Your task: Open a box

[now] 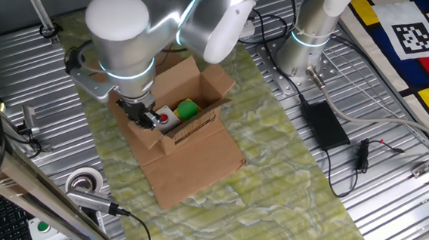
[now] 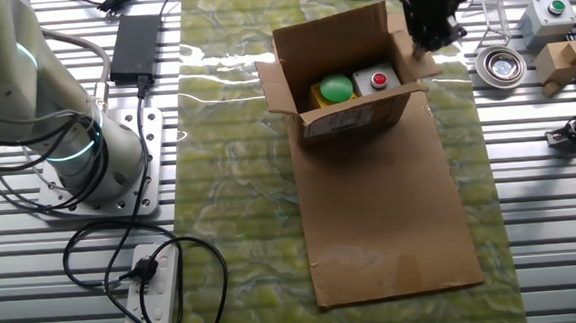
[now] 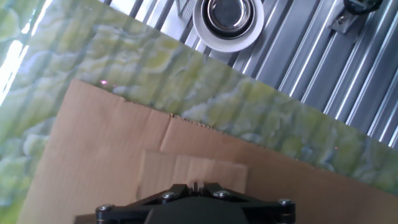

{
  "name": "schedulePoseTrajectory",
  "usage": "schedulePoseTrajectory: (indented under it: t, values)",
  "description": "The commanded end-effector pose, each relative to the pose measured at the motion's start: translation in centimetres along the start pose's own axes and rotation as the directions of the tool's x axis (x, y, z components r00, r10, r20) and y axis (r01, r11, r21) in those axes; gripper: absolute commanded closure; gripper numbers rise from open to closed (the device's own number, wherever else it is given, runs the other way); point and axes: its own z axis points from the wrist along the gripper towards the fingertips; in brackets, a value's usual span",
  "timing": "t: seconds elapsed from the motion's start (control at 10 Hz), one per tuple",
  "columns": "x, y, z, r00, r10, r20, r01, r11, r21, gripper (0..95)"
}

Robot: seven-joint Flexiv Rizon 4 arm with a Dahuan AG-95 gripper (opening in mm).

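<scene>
The small brown box (image 1: 199,126) stands on a flat cardboard sheet (image 1: 196,168) with its top flaps spread open. In the other fixed view the box (image 2: 351,123) shows black print on its near side. Inside lie a green object (image 2: 337,87) and a grey switch with a red button (image 2: 375,79). My gripper (image 2: 429,35) is at the box's right flap (image 2: 410,56), fingers together. In one fixed view the gripper (image 1: 145,117) hangs over the left flap. The hand view shows the gripper (image 3: 194,185) shut just above a cardboard flap (image 3: 193,165).
A set of nested bowls, a grey button box (image 2: 550,17) and a small cardboard block (image 2: 559,62) lie right of the box. A black power adapter (image 2: 136,46), the robot base (image 2: 98,163) and a power strip (image 2: 151,290) are on the left.
</scene>
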Motion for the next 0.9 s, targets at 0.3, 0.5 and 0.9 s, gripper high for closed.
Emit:
schedulePoseTrajectory:
  t: [0.3,0.5,0.9]
  values:
    - [-0.1,-0.2,1.7,1.000,-0.001,-0.010,0.001,1.000,0.001,95.0]
    - [-0.1,-0.2,2.7,1.000,-0.003,-0.010,0.003,1.000,0.001,95.0]
    - [0.3,-0.8,-0.1,0.994,-0.004,-0.108,-0.002,0.998,-0.056,95.0]
